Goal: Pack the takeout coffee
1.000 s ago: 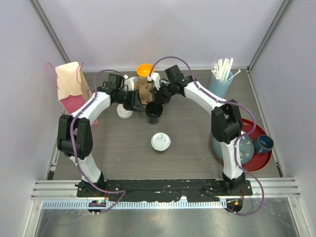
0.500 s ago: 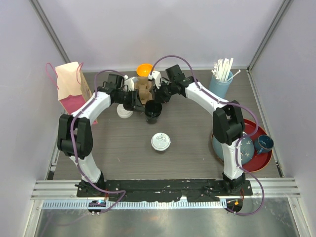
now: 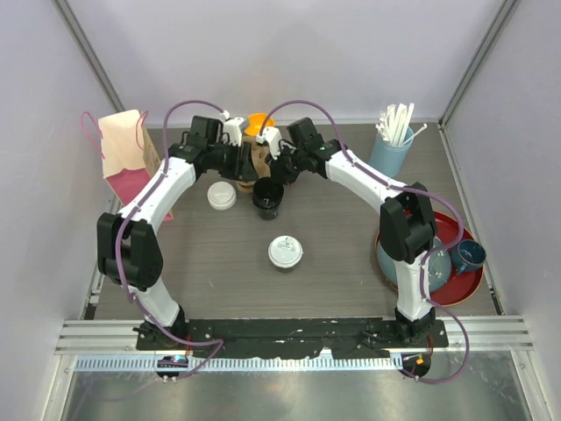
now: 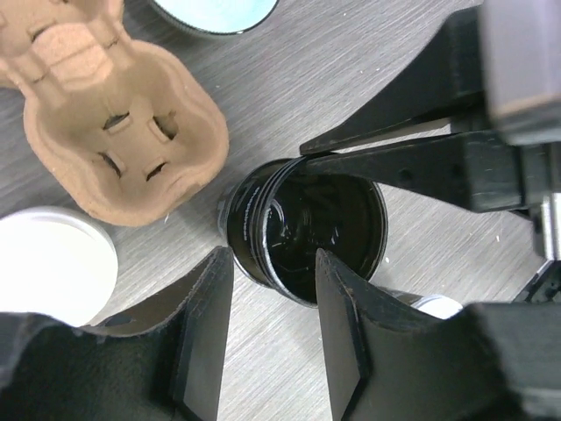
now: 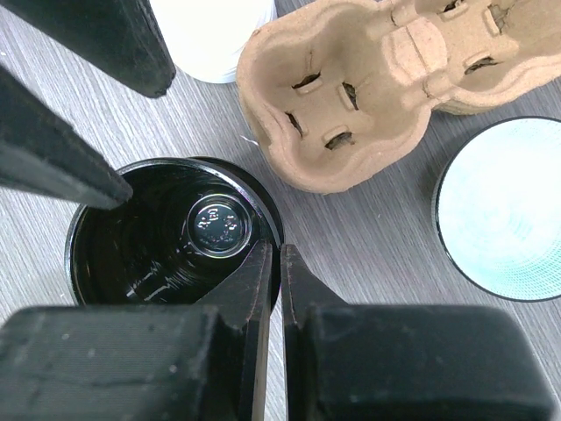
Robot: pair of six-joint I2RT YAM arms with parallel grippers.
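Right wrist: right jaws pinch rim of upright open cup (image 5: 149, 254); left jaws apart.

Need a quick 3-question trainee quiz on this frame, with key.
1. True or false: the black cup whose rim the right claw pinches has a lid on.
2. Where is the loose white lid? A) on the table B) in the cardboard carrier C) on the red tray
3. Fill in: in the top view, the lidded cup appears ____ the black cup.
Key: 1 false; 2 A; 3 below.
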